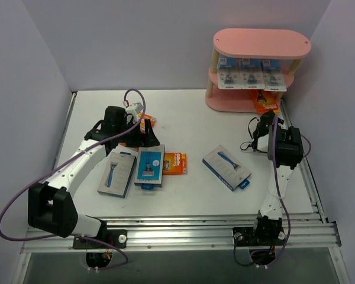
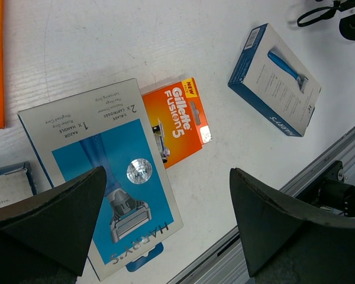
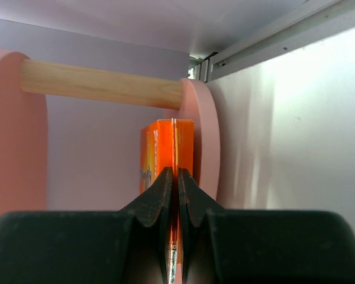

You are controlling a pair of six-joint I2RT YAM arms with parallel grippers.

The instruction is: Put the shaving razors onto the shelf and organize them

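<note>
A white table point(image 1: 189, 118) walled in pale lilac fills the top view, and the pink shelf point(image 1: 261, 42) stands at the upper right of the frame, in the back corner. Its middle tier carries three white-blue blister cards point(image 1: 251, 77) in a row. Its bottom tier holds an orange pack point(image 1: 265, 102) that juts over the front rim. Three blue-grey boxes point(image 1: 226, 167) lie flat on the table, one at centre right and two side by side at centre left. A small orange box point(image 1: 174, 163) touches the right-hand one of that pair. The left wrist view adds the print: "Harry's" on the nearest box point(image 2: 106, 171), with a blue panel picturing a cartridge, and "Gillette Fusion5" on the orange box point(image 2: 180, 121). The far box point(image 2: 275, 80), at that view's upper right, pictures a blue razor. The left gripper point(image 1: 141, 133) hangs above the pair, its jaws spread wide with nothing between them. Only the right wrist view looks between the shelf boards, below a wooden post point(image 3: 100, 84). There the right gripper point(image 3: 173, 174) is clenched on the thin edge of the orange pack point(image 3: 165, 142).
</note>
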